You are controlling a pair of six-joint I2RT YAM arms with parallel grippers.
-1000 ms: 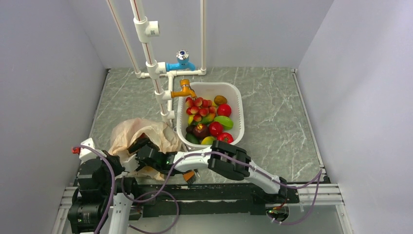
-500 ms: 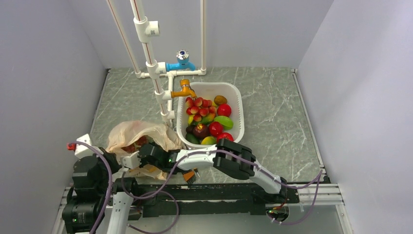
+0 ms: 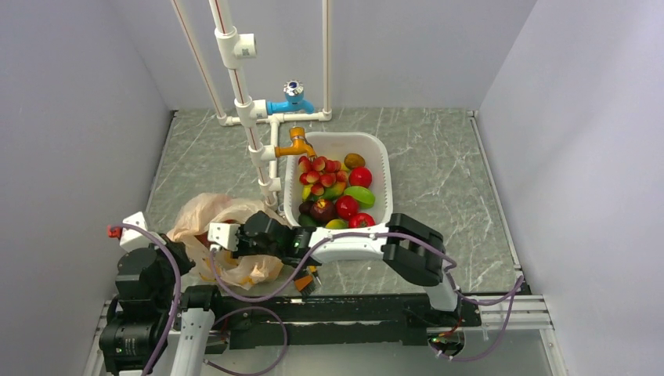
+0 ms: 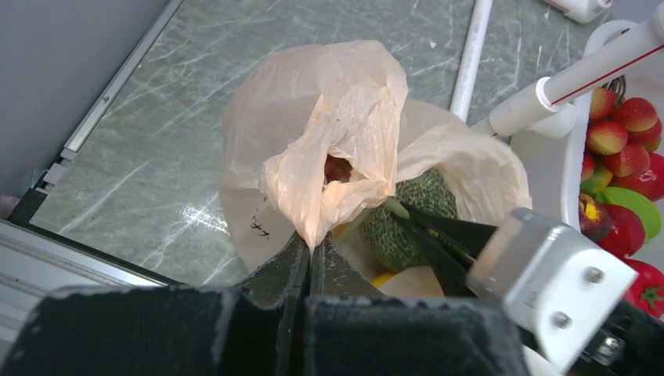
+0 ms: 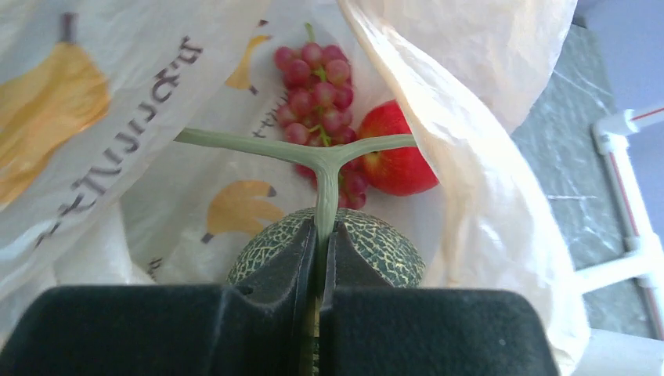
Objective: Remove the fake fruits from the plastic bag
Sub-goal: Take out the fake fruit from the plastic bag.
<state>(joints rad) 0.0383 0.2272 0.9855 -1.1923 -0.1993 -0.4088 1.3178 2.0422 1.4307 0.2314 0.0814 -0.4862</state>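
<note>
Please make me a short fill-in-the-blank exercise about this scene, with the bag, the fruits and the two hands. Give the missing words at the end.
1. The right hand is shut on the pale stem of the ____.
2. The edge of the plastic bag is pinched by the ____.
3. The grapes and the red fruit lie ____ the bag.

Missing words: melon; left hand; inside.

Melon (image 5: 387, 251) grey-green, netted — grapes (image 5: 313, 94) red — bag (image 4: 297, 102) beige, yellow prints.
</note>
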